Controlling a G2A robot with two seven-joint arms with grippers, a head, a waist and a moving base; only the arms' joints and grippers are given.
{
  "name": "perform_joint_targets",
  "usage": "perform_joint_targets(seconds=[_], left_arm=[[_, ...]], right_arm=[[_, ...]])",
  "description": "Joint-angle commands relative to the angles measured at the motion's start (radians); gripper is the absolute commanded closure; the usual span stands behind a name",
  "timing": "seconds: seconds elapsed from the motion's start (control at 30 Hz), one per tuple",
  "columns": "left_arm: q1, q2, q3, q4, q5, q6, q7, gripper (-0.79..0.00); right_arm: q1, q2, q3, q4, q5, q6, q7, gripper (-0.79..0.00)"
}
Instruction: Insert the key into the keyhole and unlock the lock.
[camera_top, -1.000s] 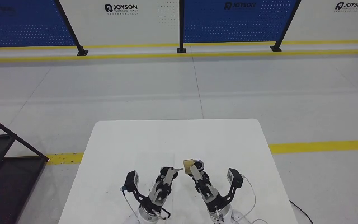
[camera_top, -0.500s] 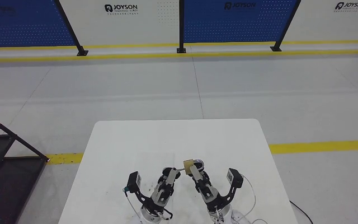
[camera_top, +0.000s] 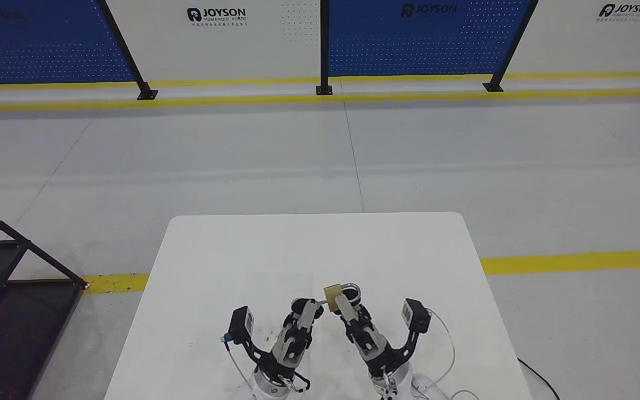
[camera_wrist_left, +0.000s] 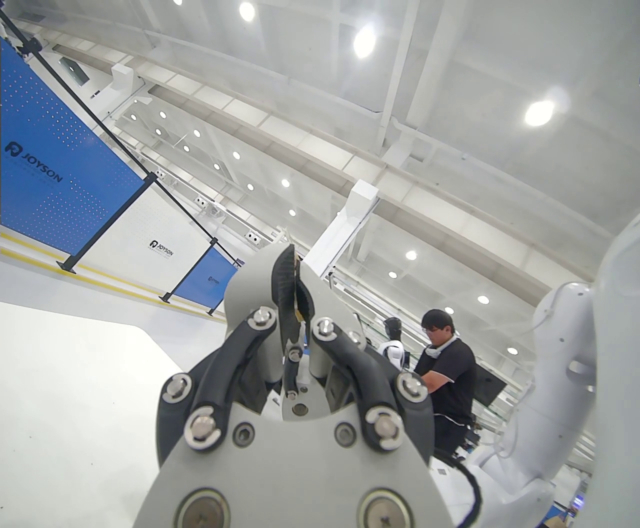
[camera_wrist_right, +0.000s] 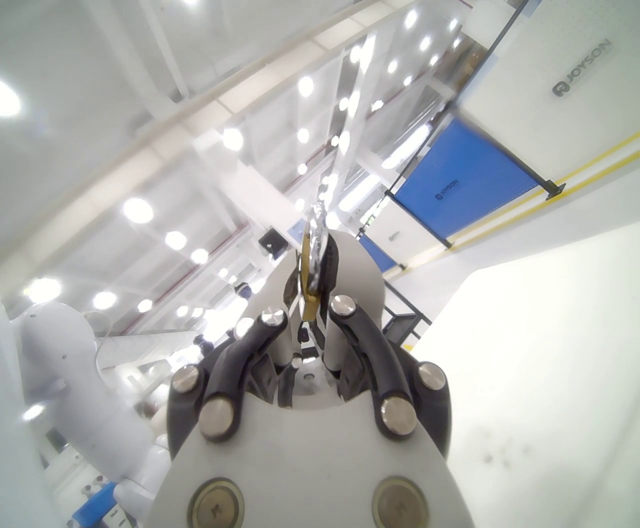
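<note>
1. Left gripper (camera_wrist_left: 292, 272): the fingers are pressed together on a thin key (camera_wrist_left: 298, 306). Its silver-grey shaft shows beyond the fingertips. The gripper is raised over the near part of the white table (camera_top: 240, 260).
2. Right gripper (camera_wrist_right: 320, 267): it is clamped on a brass padlock (camera_wrist_right: 309, 295). The silver shackle (camera_wrist_right: 316, 232) projects past the fingertips, away from the wrist.
3. In the top view the two grippers stand tip to tip above the table. The padlock body sits at the right gripper's tip, just beside the left one.
4. Assessment: the lock is held aloft by one arm so that the other can present the key to it. Clamping the body across its flat faces should resist the twist of unlocking.
5. The keyhole is hidden. Whether the key has entered it cannot be determined.
6. Risk: the key is pinched with little purchase and may slip when turned.
</note>
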Motion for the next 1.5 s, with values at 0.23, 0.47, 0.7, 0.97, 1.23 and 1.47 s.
perform_joint_targets(seconds=[0.23, 0.47, 0.7, 0.97, 1.23, 1.47], left_arm=[[-0.001, -0.004, -0.006, 0.001, 0.003, -0.002, -0.005, 0.0], [0.003, -0.005, -0.012, -0.001, 0.007, 0.003, -0.017, -0.172], [0.01, -0.004, -0.026, -0.003, 0.006, -0.002, -0.021, -0.785], [0.016, 0.002, -0.057, -0.014, 0.01, -0.035, -0.039, -0.785], [0.016, 0.017, -0.098, 0.008, 0.016, -0.131, -0.121, -0.443], [0.025, 0.025, -0.118, -0.003, -0.005, -0.176, -0.179, -0.357]], right_arm=[[-0.003, -0.003, 0.002, -0.006, -0.038, 0.023, 0.005, 0.0], [-0.005, -0.005, 0.004, -0.01, -0.049, 0.028, 0.006, 0.0], [-0.013, -0.004, 0.02, -0.016, -0.041, 0.017, 0.001, 0.0], [-0.023, -0.001, 0.043, -0.024, -0.025, 0.004, 0.01, 0.0], [-0.036, 0.007, 0.075, -0.037, 0.002, -0.009, 0.058, 0.0], [-0.044, 0.016, 0.091, -0.055, 0.025, 0.0, 0.152, 0.0]])
